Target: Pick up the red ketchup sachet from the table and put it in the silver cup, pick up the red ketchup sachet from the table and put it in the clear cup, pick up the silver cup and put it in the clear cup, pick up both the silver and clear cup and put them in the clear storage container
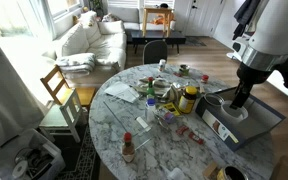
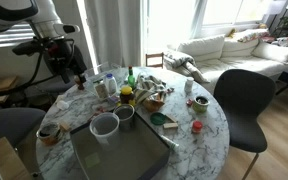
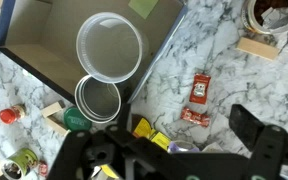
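In the wrist view the clear cup (image 3: 109, 47) appears to stand inside the grey storage container (image 3: 44, 35), near its corner. The silver cup (image 3: 97, 100) sits right at that corner, seemingly just inside the wall. Two red ketchup sachets (image 3: 199, 88) (image 3: 194, 117) lie on the marble table beside the container. My gripper (image 3: 179, 132) is open and empty, high above the sachets. Both exterior views show the gripper (image 1: 241, 100) (image 2: 72, 70), the clear cup (image 2: 104, 125), the silver cup (image 2: 124, 113) and the container (image 2: 124, 155).
The round marble table (image 1: 114, 130) is crowded with a yellow-lidded jar (image 1: 189, 97), a red-capped sauce bottle (image 1: 128, 150), a green lid (image 3: 76, 120), packets and small jars. A black chair (image 2: 249, 100) and a wooden chair (image 1: 59, 90) stand at its edge.
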{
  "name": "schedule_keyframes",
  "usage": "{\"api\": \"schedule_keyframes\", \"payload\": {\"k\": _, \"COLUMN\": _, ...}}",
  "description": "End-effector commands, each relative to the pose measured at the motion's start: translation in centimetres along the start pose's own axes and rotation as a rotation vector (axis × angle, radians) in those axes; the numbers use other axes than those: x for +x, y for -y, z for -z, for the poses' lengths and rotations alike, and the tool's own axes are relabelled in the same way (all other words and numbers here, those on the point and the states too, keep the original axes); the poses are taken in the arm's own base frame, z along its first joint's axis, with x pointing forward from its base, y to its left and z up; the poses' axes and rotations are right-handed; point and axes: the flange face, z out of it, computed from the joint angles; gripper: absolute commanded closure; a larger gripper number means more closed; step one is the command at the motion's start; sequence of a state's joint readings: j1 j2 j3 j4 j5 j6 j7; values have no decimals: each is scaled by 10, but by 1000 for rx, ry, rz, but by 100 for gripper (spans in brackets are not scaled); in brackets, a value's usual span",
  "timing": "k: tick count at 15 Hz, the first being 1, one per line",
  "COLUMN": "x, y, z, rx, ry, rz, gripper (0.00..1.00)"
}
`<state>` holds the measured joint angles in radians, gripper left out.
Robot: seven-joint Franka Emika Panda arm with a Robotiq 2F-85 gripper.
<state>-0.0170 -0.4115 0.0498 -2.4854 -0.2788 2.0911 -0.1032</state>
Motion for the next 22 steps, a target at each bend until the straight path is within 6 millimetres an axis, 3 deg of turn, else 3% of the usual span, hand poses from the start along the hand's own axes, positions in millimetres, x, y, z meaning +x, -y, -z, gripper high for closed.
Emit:
{"api": "schedule_keyframes", "payload": {"k": 1, "x": 0, "y": 0, "z": 0, "rx": 0, "ry": 1, "rz": 0, "gripper": 0}}
{"api": "schedule_keyframes", "payload": {"k": 8, "x": 0, "y": 0, "z": 0, "rx": 0, "ry": 1, "rz": 0, "gripper": 0}}
{"api": "schedule_keyframes", "payload": {"k": 10, "x": 21, "y": 12, "z": -9, "rx": 60, "ry": -31, "rz": -3, "gripper": 0}}
{"api": "schedule_keyframes", "payload": {"k": 13, "x": 54, "y": 31, "z": -36, "rx": 172, "ry": -110, "rz": -32, "gripper": 0}}
{"api": "schedule_keyframes", "payload": {"k": 18, "x": 86, "y": 38, "z": -108, "rx": 179, "ry": -194, "rz": -107, "gripper": 0}}
{"api": "schedule_keyframes", "payload": {"k": 19, "x": 75, "y": 40, "z": -83, "rx": 172, "ry": -195, "rz": -81, "gripper": 0}}
{"api": "schedule_keyframes", "payload": {"k": 22, "x": 84, "y": 40, "z": -111, "rx": 181, "ry": -184, "rz": -89, "gripper": 0}}
